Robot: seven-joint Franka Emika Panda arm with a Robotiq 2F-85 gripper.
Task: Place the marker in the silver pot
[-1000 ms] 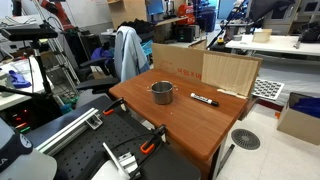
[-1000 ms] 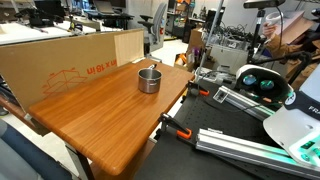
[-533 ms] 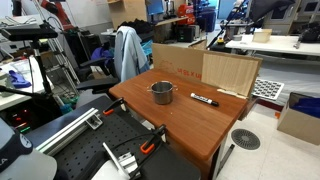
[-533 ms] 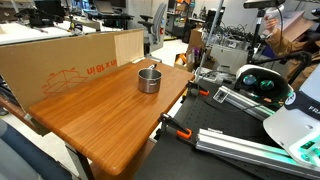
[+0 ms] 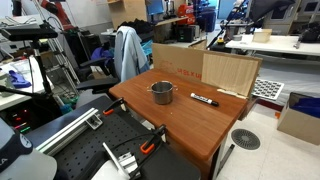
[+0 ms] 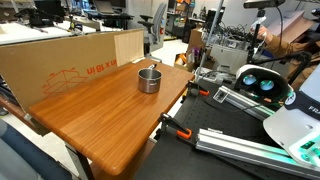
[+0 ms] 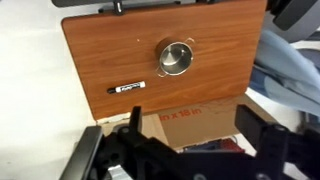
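Note:
The black marker [image 5: 205, 99] with a lighter band lies flat on the wooden table [image 5: 190, 125], to one side of the silver pot [image 5: 162, 92]. In the wrist view the marker [image 7: 126, 88] and the pot [image 7: 176, 57] show from high above, apart from each other. The pot also shows in an exterior view [image 6: 149, 80], where the marker is partly hidden behind it. My gripper [image 7: 195, 135] is open and empty, high above the scene, over the cardboard beyond the table's edge.
Cardboard sheets [image 5: 200, 66] stand along the table's back edge and show again in an exterior view [image 6: 60, 60]. Orange clamps [image 5: 148, 146] grip the edge of the black board beside the table. A jacket-draped chair [image 5: 128, 52] stands behind, with cluttered lab benches around.

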